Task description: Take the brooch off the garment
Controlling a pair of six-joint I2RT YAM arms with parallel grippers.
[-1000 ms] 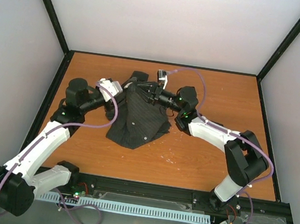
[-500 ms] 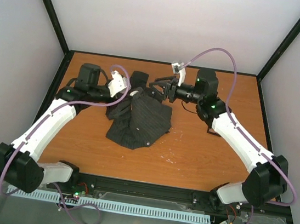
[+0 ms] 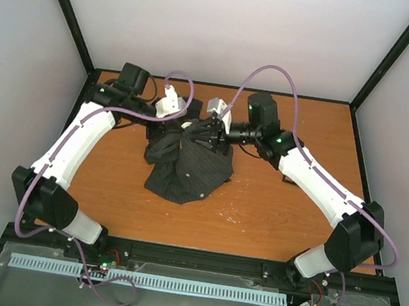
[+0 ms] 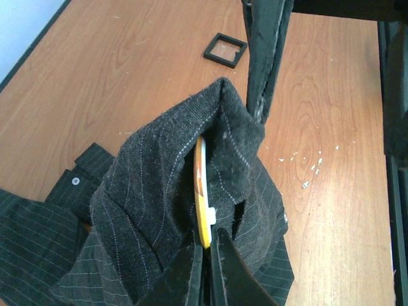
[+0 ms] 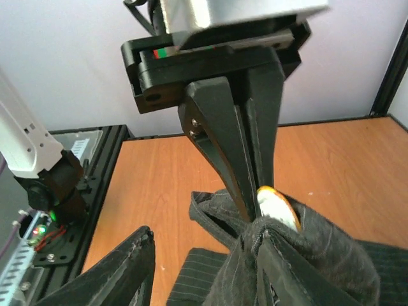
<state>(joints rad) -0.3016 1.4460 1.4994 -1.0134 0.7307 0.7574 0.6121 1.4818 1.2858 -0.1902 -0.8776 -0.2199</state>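
Note:
The dark pinstriped garment lies mid-table with its top fold pulled up between both grippers. The brooch, a golden-yellow disc seen edge-on, sticks out of that fold; in the right wrist view its pale face shows. My left gripper is shut on the brooch's lower edge; it also shows in the top view. My right gripper is open, one finger touching the cloth beside the brooch, with the fold draped over it. In the top view it meets the left gripper.
A small black square tray lies on the wooden table beyond the garment, to the right. A shirt cuff with a white button lies flat at the left. Black frame rails border the table.
The left arm has swung toward the back and its gripper has moved right onto the raised fold. The right gripper pulled back, then came left to the garment again. The garment's top is lifted.

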